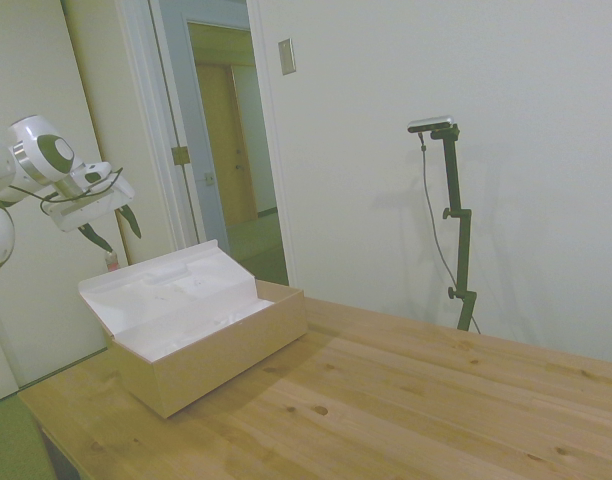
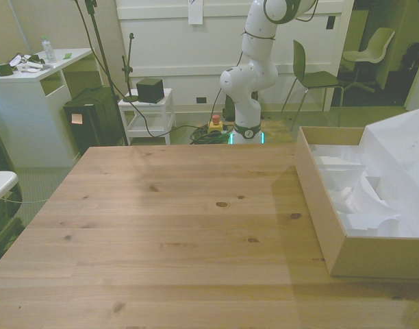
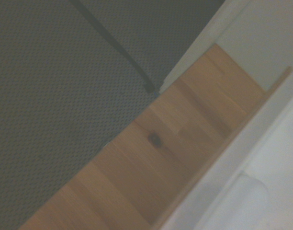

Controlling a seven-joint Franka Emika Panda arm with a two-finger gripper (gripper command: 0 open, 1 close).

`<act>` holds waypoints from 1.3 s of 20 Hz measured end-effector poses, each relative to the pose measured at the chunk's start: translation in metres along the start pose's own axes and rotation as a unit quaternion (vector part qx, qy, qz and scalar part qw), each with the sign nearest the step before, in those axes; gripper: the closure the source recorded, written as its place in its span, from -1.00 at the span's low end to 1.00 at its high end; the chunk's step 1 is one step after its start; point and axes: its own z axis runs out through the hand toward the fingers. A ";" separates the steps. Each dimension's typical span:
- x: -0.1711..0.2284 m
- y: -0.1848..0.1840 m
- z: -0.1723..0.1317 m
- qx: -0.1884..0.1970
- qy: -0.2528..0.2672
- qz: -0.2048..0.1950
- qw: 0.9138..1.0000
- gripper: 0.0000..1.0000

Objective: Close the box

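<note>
I am seeing the box (image 1: 211, 345) sitting open on the table (image 1: 406, 410), at about 9 o'clock in the side view and at 3 o'clock in the front view, its white inside showing. Its lid (image 1: 166, 285) is standing up along the far side, tilting back. Beyond and above it, at 10 o'clock, the gripper (image 1: 111, 230) is hanging in the air, fingers spread apart and holding nothing, well clear of the lid.
</note>
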 end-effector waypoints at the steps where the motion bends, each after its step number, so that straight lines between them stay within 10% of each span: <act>1: -0.003 -0.011 0.009 -0.001 -0.001 -0.008 1.000 -1.00; 7: -0.020 -0.060 0.075 -0.014 -0.007 -0.079 0.997 -1.00; 13: -0.001 -0.041 0.104 -0.051 -0.004 -0.056 0.997 -1.00; 19: 0.066 0.121 -0.003 -0.077 0.010 0.063 0.995 -1.00; 26: 0.075 0.379 -0.023 -0.077 -0.042 0.178 0.980 -1.00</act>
